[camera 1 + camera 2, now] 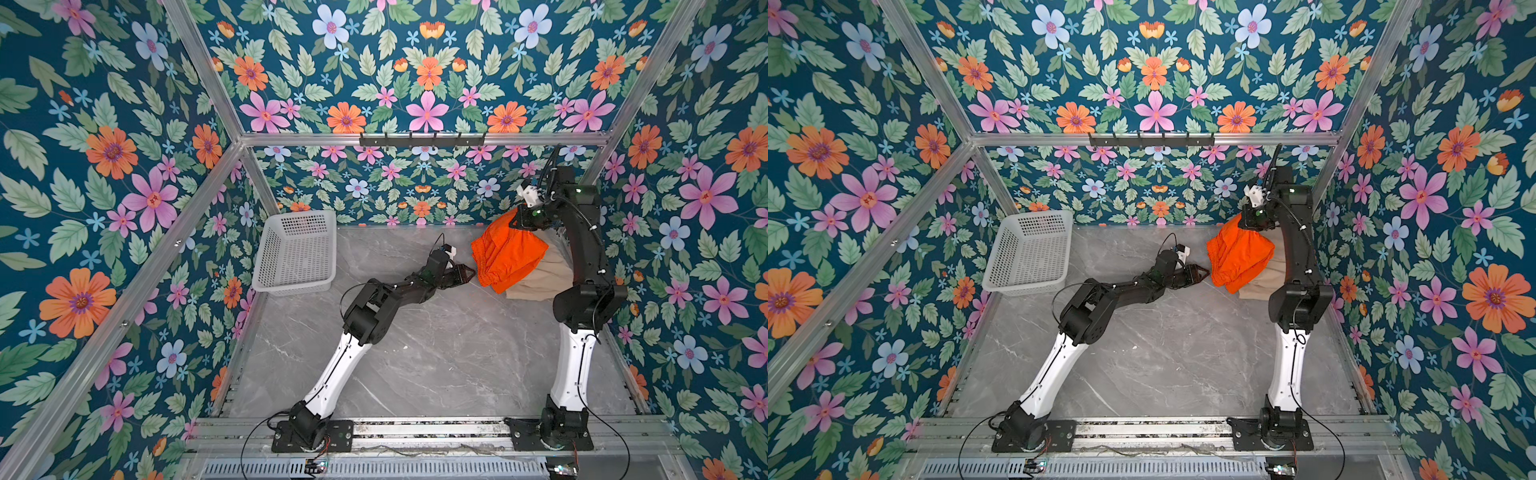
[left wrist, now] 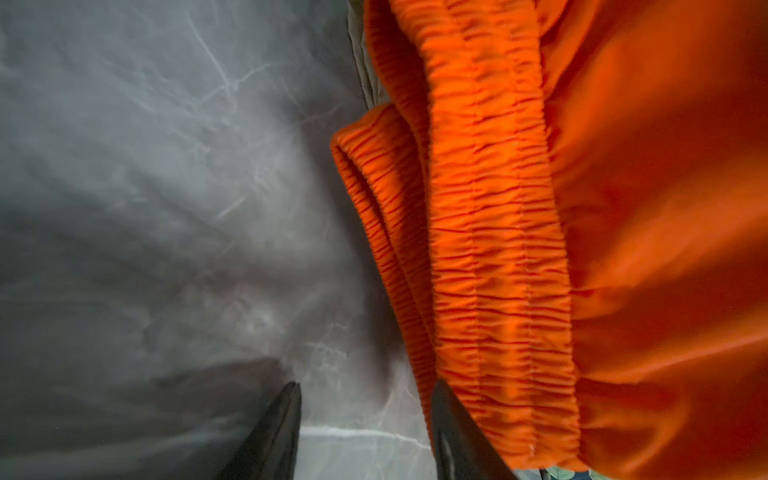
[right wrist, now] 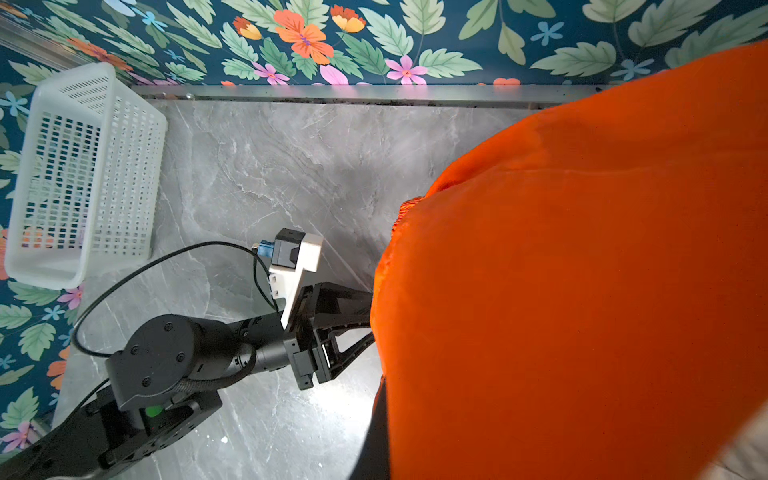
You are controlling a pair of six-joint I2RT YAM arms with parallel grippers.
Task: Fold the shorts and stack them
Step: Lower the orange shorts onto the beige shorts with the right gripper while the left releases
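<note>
my right claw (image 1: 524, 224) pinches the orange shorts (image 1: 507, 253) up over the beige shorts (image 1: 536, 284), so the waistband (image 2: 490, 249) hangs free. my left claw (image 2: 365, 392) hovers spread just beside that waistband, to catch it, i judge.

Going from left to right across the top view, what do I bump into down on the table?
The white basket → left gripper → orange shorts → beige shorts.

The orange shorts (image 1: 1239, 253) hang over the beige shorts (image 1: 1262, 284), left fingers (image 1: 1199, 270) just beside.
</note>
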